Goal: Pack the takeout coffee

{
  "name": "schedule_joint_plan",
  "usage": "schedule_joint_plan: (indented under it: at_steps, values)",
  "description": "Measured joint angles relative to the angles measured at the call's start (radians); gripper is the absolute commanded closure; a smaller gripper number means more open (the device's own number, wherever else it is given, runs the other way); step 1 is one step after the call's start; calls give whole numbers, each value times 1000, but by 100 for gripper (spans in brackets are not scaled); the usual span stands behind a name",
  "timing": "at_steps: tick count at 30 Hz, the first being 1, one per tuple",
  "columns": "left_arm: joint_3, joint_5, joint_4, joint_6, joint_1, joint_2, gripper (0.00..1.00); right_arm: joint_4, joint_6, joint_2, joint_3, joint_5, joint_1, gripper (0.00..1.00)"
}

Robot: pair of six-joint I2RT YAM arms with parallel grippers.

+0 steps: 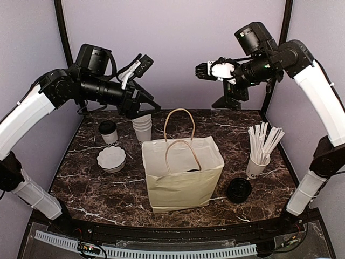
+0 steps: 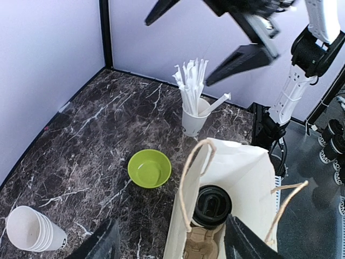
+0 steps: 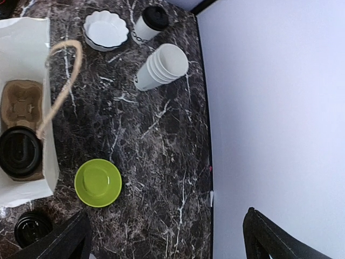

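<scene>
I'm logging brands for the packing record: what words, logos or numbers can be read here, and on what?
Nothing readable.
Cup of sticks: dark print low on its side, too small.
Lidded cup on the table: dark marks on its side, blurred.
Stack of cups: dark mark near the base, too small.
Paper bag: no print seen.

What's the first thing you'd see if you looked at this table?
The big paper bag with rope handles stands open in the middle of the table. Inside it, a coffee cup with a black lid sits in a cardboard carrier. To the right stands a cup bristling with white sticks.
</scene>
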Motion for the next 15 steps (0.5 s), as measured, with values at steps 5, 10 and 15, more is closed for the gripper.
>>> schedule_joint_plan:
  at_steps: [5,10,15]
  values:
    - [-33,56,22,4,0,9,31,24,30,-1,-30,-6,-94,1]
    - [-36,109,42,12,0,115,46,36,44,-4,-71,-7,-122,1]
    - [-16,144,44,30,0,195,100,50,55,-6,-86,-5,-142,1]
